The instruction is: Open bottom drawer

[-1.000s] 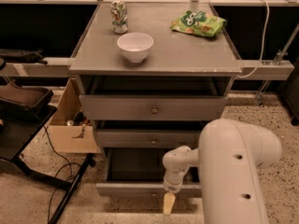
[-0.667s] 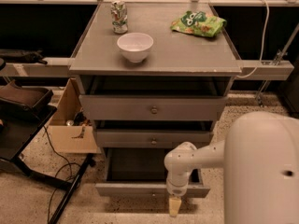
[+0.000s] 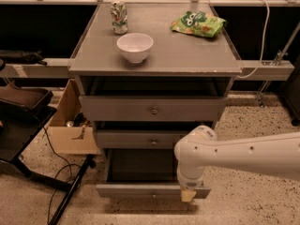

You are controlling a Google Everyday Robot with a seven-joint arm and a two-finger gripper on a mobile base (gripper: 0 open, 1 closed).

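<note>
The bottom drawer (image 3: 136,190) of the grey cabinet stands pulled out, its dark inside (image 3: 140,165) showing and its flat front low near the floor. The middle drawer (image 3: 140,138) and top drawer (image 3: 152,109) above it are pushed in, each with a small round knob. My gripper (image 3: 188,196) hangs at the end of the white arm (image 3: 243,156), which reaches in from the right. Its yellowish tip is at the right part of the bottom drawer's front edge.
On the cabinet top (image 3: 187,55) stand a white bowl (image 3: 135,46), a can (image 3: 119,17) and a green snack bag (image 3: 198,24). An open cardboard box (image 3: 70,125), a dark chair (image 3: 23,107) and floor cables (image 3: 61,172) are at the left.
The gripper has moved mainly up and slightly right. The arm now stretches in from the right edge. The drawer stays pulled out.
</note>
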